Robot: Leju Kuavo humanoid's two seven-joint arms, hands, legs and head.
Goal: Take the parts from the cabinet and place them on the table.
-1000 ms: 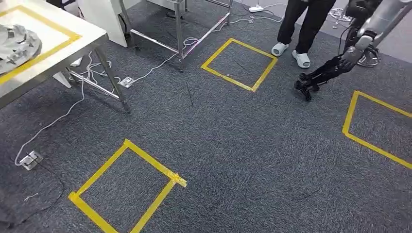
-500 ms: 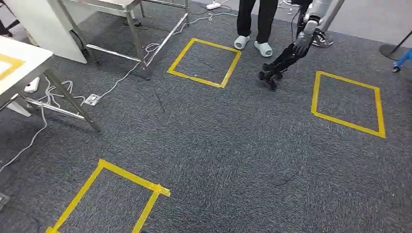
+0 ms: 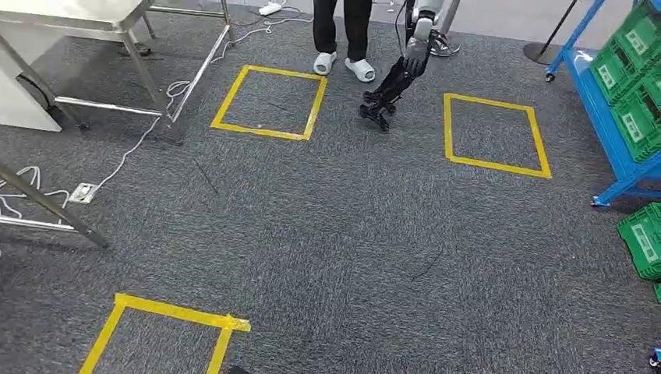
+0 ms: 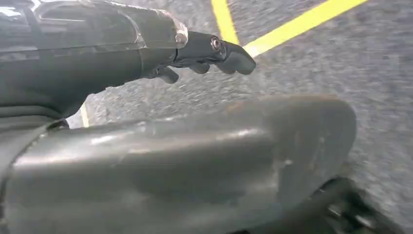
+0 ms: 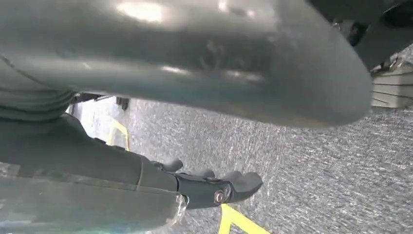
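A blue rack [image 3: 604,117] holding green crates [image 3: 635,47] stands at the right edge of the head view, and another green crate [image 3: 643,238] sits low beside it. What the crates hold cannot be made out. In the left wrist view my left hand [image 4: 160,48] hangs over grey carpet with its fingers [image 4: 229,56] stretched out, holding nothing. My right hand [image 5: 146,180] hangs the same way in the right wrist view, its fingers [image 5: 234,185] extended and empty.
A metal table frame [image 3: 179,74] stands at the far left, with another table leg [image 3: 47,206] and white cables [image 3: 132,152] nearer. Yellow tape squares [image 3: 269,101] mark the carpet. A person's legs [image 3: 343,31] stand at the far side beside a silver arm with a dark hand [image 3: 390,86].
The camera has turned right, so the whole scene slid left. The white table with the metal parts left the picture and the blue rack with green crates came in.
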